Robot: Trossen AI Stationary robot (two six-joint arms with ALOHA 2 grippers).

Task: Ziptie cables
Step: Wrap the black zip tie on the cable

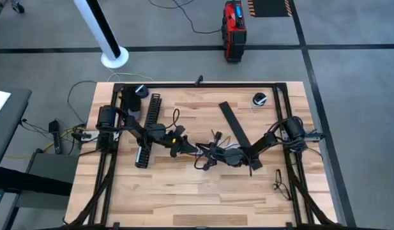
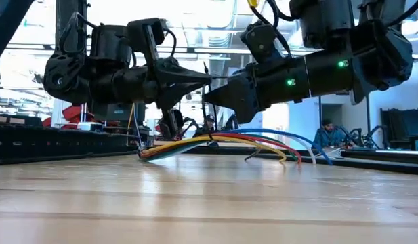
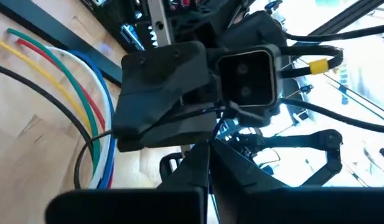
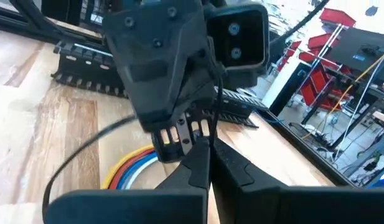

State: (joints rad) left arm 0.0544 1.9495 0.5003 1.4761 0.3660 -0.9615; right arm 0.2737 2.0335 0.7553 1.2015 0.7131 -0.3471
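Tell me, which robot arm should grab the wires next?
Probably right. The left hand and right hand meet tip to tip above the cables, but seen from above the bundle lies mostly on the right hand's side.

No readable text in any view.

No word, number, brand or label can be read on the pale wooden table (image 1: 184, 191), on the two dark arms, or on the bundle of thin coloured cables (image 2: 222, 144). The red and black box (image 1: 233, 29) on the grey floor, far beyond the left gripper (image 1: 184, 144) and the right gripper (image 1: 212, 153), carries small marks, but they are too small to read.
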